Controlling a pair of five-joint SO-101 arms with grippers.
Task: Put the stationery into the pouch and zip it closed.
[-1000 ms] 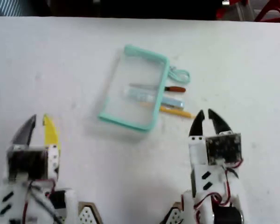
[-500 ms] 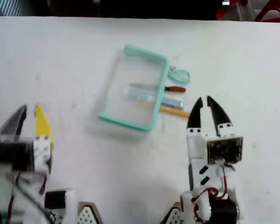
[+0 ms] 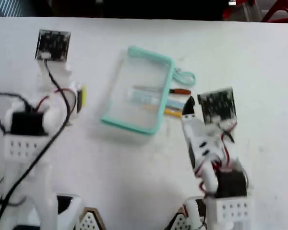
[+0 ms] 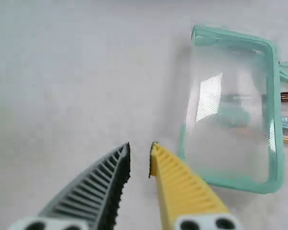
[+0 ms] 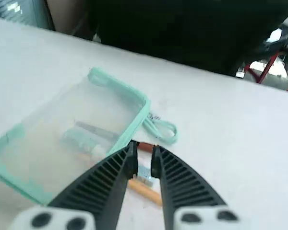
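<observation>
Left gripper (image 4: 139, 146) and right gripper (image 5: 143, 147) hang slightly parted above the white table (image 3: 259, 57), dark room (image 5: 182, 28) behind.

White table (image 3: 259, 57), clear mint-edged pouch (image 3: 139, 91) flat near its middle, stationery (image 3: 181, 91) ends poking out

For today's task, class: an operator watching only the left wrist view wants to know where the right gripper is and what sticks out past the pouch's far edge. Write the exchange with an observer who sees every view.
Operator: I see the pouch beside my left gripper. Where is the right gripper?
Observer: The right gripper hangs over the stationery at the pouch's long edge on that arm's side, jaws a narrow gap apart.
Operator: What pokes out there?
Observer: A yellow pencil and a red-handled tool show through the clear pouch and reach past that edge.
</observation>
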